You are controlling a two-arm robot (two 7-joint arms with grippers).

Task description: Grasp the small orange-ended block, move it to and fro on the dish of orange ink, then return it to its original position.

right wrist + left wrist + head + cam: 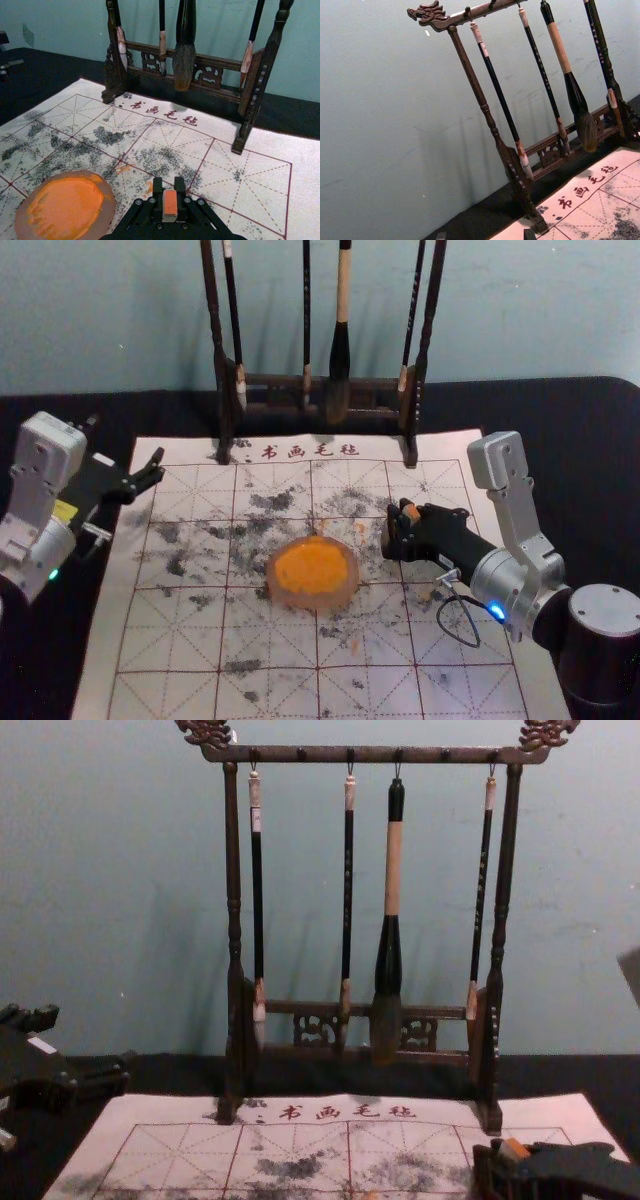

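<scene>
My right gripper is over the mat, just right of the ink dish, shut on the small block. In the right wrist view the block is pinched between the fingertips of the right gripper, orange face showing; the dish lies beside it. The chest view has the block at lower right. Whether it touches the mat is unclear. Orange ink covers most of the round dish. The left gripper is parked open at the mat's left edge, its fingertips apart in the left wrist view.
A dark wooden rack with several hanging brushes stands at the mat's back edge, before the wall. The gridded mat has black smudges and a few orange marks. Dark cloth surrounds it.
</scene>
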